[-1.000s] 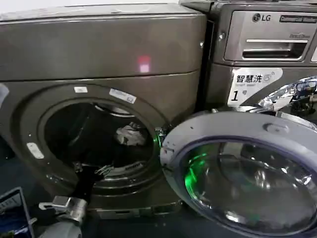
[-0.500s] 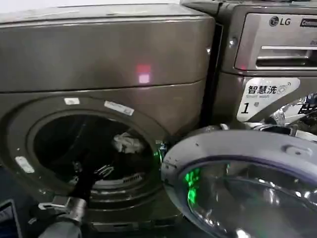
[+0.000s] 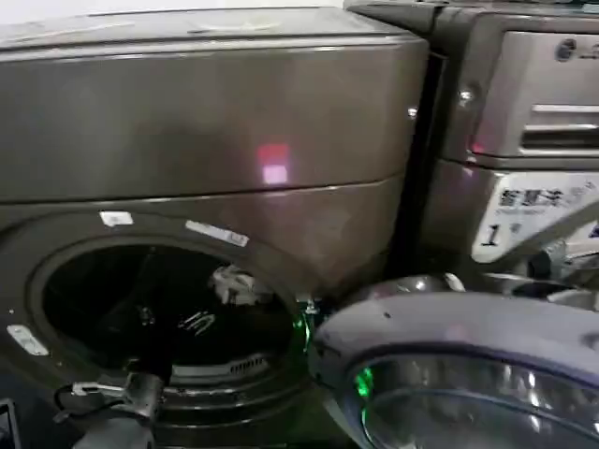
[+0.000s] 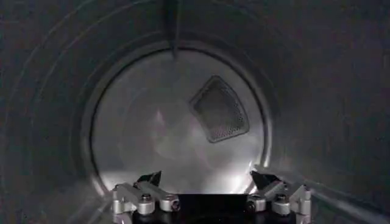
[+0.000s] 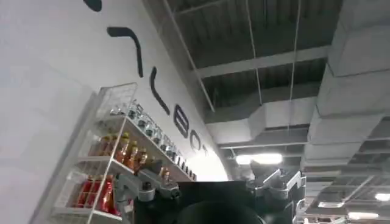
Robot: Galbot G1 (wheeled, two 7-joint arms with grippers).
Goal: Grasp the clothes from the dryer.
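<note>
The dryer [image 3: 215, 112] is a dark grey-brown machine with its round porthole open. The clothes [image 3: 234, 283], a small white-grey wad, lie deep inside the dark drum. My left arm reaches in through the porthole from below. Its gripper [image 3: 197, 323] hangs a little below and to the left of the wad, not touching it. In the left wrist view the left gripper [image 4: 205, 179] is open with nothing between its fingers, facing the drum's back wall [image 4: 177, 122]; the wad is out of that view. My right gripper [image 5: 198, 176] points up at the ceiling, open and empty.
The dryer's grey-rimmed glass door [image 3: 468, 355] hangs open at the lower right, close to the porthole. A second machine with a control panel [image 3: 533, 103] stands to the right. A shelf of bottles [image 5: 116, 152] shows in the right wrist view.
The head view has shifted, so the dryer sits lower and looks larger in it. The left gripper still sits below and to the left of the clothes inside the drum. It stays open.
</note>
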